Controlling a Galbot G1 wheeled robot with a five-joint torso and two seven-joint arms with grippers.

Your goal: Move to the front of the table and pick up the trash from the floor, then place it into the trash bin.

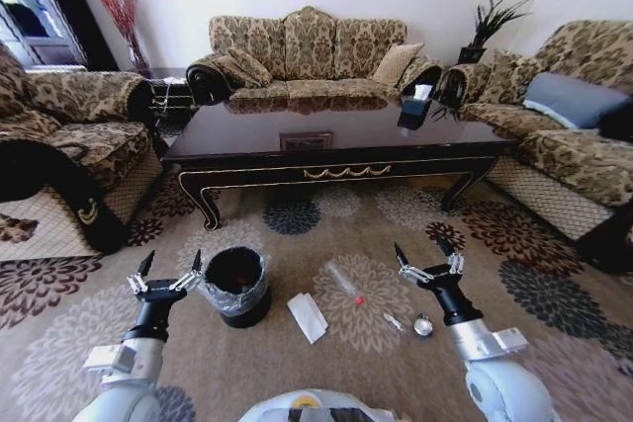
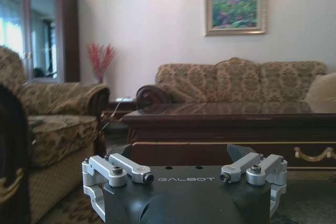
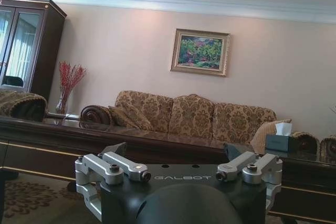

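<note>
Jaws spread wide on both the left gripper [image 1: 170,271] and the right gripper [image 1: 425,260], nothing held, both raised low over the patterned carpet [image 1: 326,210] and pointed toward the coffee table [image 1: 336,135]. Between them, on the floor: black trash bin [image 1: 236,286] with clear liner just beside the left gripper, then white wrapper [image 1: 308,316], clear red-tipped tube [image 1: 344,282], small pale bits [image 1: 394,321] near the right. Sofas around three sides; tissue box [image 1: 416,106] on the tabletop.

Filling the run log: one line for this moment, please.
phase: at table | left tool open, raised beside trash bin | right tool open, raised above trash on floor | held: nothing
</note>
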